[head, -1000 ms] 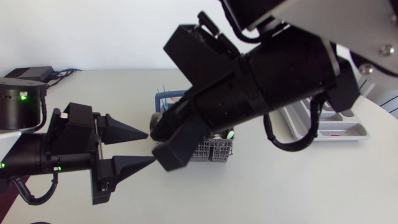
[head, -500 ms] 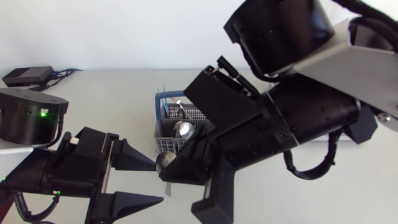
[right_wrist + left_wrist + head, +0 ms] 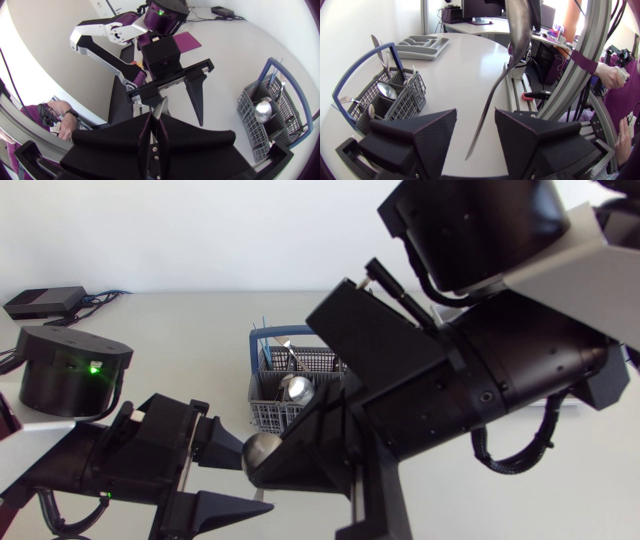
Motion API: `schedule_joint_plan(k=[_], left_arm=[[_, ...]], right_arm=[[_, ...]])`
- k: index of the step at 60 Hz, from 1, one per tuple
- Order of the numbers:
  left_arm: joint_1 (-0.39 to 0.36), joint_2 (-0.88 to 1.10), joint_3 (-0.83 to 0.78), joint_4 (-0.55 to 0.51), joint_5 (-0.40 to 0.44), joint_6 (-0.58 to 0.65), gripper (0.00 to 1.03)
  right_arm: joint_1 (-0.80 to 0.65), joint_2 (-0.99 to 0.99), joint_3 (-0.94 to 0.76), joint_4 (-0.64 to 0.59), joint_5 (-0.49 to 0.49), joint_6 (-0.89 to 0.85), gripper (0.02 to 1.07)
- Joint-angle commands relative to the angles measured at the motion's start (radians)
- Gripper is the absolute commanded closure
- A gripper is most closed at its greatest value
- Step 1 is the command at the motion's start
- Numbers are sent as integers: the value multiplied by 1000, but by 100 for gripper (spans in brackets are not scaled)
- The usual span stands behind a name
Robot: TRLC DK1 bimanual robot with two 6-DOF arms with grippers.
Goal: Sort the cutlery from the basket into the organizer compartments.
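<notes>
My right gripper (image 3: 335, 480) is shut on a silver spoon (image 3: 262, 450) near its bowl and holds it high above the table. The spoon's handle (image 3: 487, 107) hangs down between the fingers of my left gripper (image 3: 476, 140), which stands open with a gap on each side of the handle. In the right wrist view the shut right gripper (image 3: 152, 131) faces the left gripper (image 3: 160, 100) just ahead. The grey wire basket (image 3: 290, 385) with a blue handle stands mid-table with several pieces in it. The grey organizer (image 3: 422, 46) lies to the right of the basket (image 3: 385, 95).
A large spoon (image 3: 297, 388) and other cutlery stand in the basket (image 3: 270, 115). A black box with cables (image 3: 45, 302) sits at the table's back left. The left arm's base (image 3: 70, 370) stands at the left. My right arm hides most of the organizer from above.
The right arm has lifted the spoon from the basket and brought it over to the left gripper. The left gripper has shifted toward the near edge and its fingers have narrowed around the handle.
</notes>
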Motion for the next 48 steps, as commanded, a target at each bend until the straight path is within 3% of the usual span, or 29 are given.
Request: schedule_joint_plan(k=[1, 15, 45, 48], left_arm=[[-8, 14, -30, 20, 15, 13, 60], [-11, 9, -36, 28, 30, 12, 79], [-43, -4, -47, -7, 113, 39, 84], [-45, -7, -47, -20, 123, 49, 88]], right_arm=[[-5, -22, -22, 4, -18, 1, 101], [-22, -36, -33, 4, -43, -2, 101], [-23, -62, -82, -3, -79, -21, 101], [-25, -63, -84, -5, -90, -21, 101]])
